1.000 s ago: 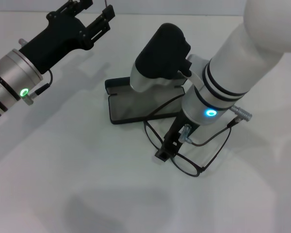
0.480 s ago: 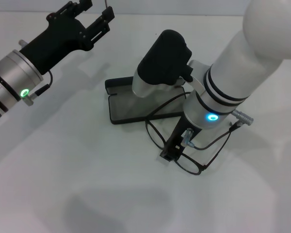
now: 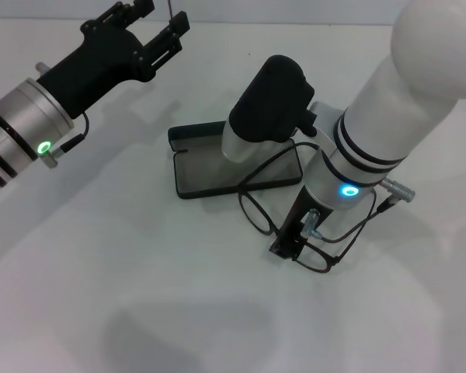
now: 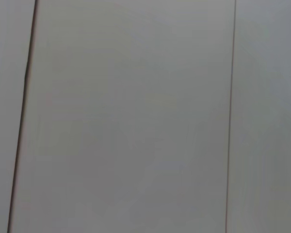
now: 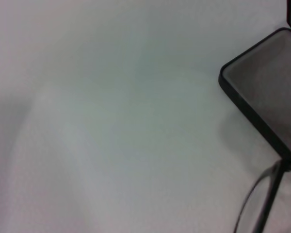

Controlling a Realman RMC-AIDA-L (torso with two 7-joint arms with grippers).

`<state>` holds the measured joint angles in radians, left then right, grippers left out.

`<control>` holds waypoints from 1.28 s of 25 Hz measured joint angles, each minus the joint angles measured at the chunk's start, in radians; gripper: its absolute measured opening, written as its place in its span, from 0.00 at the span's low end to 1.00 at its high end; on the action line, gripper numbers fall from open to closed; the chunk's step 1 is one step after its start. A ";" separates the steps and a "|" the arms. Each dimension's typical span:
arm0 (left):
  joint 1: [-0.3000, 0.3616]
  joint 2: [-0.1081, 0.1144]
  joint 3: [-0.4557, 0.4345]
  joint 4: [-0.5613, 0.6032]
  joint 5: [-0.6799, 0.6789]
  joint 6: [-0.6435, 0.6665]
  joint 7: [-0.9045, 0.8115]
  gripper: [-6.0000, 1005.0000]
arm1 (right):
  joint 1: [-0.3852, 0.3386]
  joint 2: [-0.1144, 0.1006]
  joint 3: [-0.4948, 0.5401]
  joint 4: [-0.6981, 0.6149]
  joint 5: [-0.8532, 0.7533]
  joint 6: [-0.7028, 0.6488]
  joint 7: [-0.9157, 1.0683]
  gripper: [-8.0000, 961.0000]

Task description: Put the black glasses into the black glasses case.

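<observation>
Plain white surface (image 3: 140,272), right hand (image 3: 289,247) low on thin black wire-frame glasses (image 3: 256,214), grip unclear, glasses touching the open grey-lined black case (image 3: 194,175), partly hidden by the right arm, left hand (image 3: 159,23) open, empty, raised far left.

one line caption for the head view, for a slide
Right gripper at the glasses beside the open case; left gripper raised far off.

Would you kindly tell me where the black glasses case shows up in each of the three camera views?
Head view: the black glasses case lies open at centre, partly behind the right arm.
Left wrist view: not in it.
Right wrist view: a corner of the case shows at the picture's right edge.
Shared landmark: the black glasses, beside the case.
</observation>
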<state>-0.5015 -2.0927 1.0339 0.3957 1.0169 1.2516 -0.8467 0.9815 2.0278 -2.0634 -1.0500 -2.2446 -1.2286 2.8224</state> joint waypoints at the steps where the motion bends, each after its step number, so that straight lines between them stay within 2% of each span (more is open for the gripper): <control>1: 0.000 0.000 0.000 0.000 0.000 0.000 0.000 0.64 | 0.000 0.000 0.001 -0.001 -0.001 0.000 -0.005 0.28; 4: -0.001 0.001 0.000 0.000 0.000 0.000 0.000 0.64 | -0.001 0.000 0.008 -0.008 -0.002 0.000 -0.028 0.14; 10: -0.005 0.001 0.000 0.000 0.032 0.000 -0.009 0.64 | -0.034 -0.002 0.061 -0.034 -0.012 -0.011 -0.106 0.14; 13: -0.005 0.002 0.001 0.006 0.045 0.009 -0.043 0.64 | -0.126 -0.004 0.173 -0.126 -0.015 -0.085 -0.201 0.13; 16: 0.006 0.005 0.001 0.012 0.050 0.056 -0.083 0.64 | -0.256 -0.005 0.341 -0.230 0.013 -0.164 -0.349 0.13; 20: 0.015 0.013 0.003 0.022 0.073 0.162 -0.125 0.64 | -0.433 -0.008 0.550 -0.278 0.156 -0.194 -0.667 0.13; 23: 0.007 0.028 0.003 0.047 0.118 0.224 -0.201 0.63 | -0.528 -0.006 0.647 -0.215 0.325 -0.188 -0.978 0.13; 25: -0.008 0.035 0.003 0.053 0.145 0.252 -0.237 0.63 | -0.566 -0.006 0.684 -0.132 0.450 -0.184 -1.200 0.13; 29: -0.049 0.040 0.007 0.055 0.191 0.312 -0.275 0.62 | -0.586 -0.010 0.717 0.067 0.681 -0.190 -1.593 0.13; 32: -0.103 0.040 0.020 0.056 0.251 0.323 -0.308 0.62 | -0.577 -0.009 0.720 0.146 0.718 -0.192 -1.763 0.13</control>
<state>-0.6047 -2.0524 1.0544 0.4516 1.2675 1.5751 -1.1546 0.4040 2.0187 -1.3433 -0.9043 -1.5268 -1.4211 1.0598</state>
